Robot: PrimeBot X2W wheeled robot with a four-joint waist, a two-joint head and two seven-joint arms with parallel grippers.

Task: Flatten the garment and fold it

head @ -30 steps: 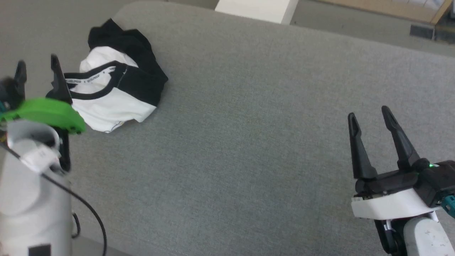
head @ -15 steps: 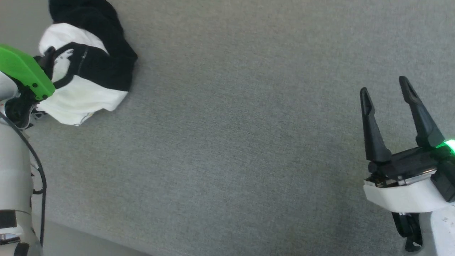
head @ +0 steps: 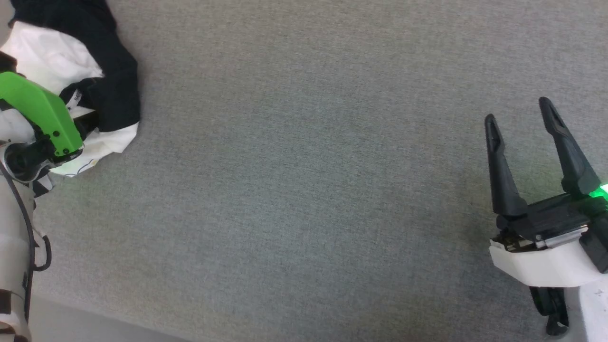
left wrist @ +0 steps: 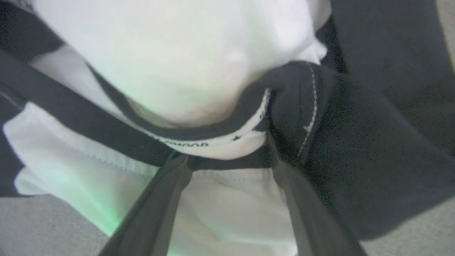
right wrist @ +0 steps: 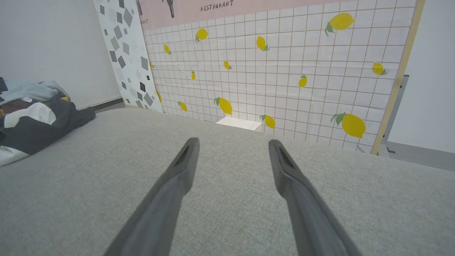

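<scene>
While my left claw (left wrist: 224,153) stands wide, both tips against the collar band (left wrist: 220,129), nothing pinched | shirt (head: 111,90): crumpled heap, white body and black sleeves, at the left edge of the grey table (head: 304,190) | right claw (head: 518,111): wide, holding nothing, over the table's right side, well apart from the shirt

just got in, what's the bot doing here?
It is starting on a crumpled white shirt with black sleeves, bunched at the left of the grey padded surface. The left gripper is open with its tips at the collar, not closed on it. The right gripper is open over bare surface, far from the shirt. Nothing is flattened yet.
</scene>
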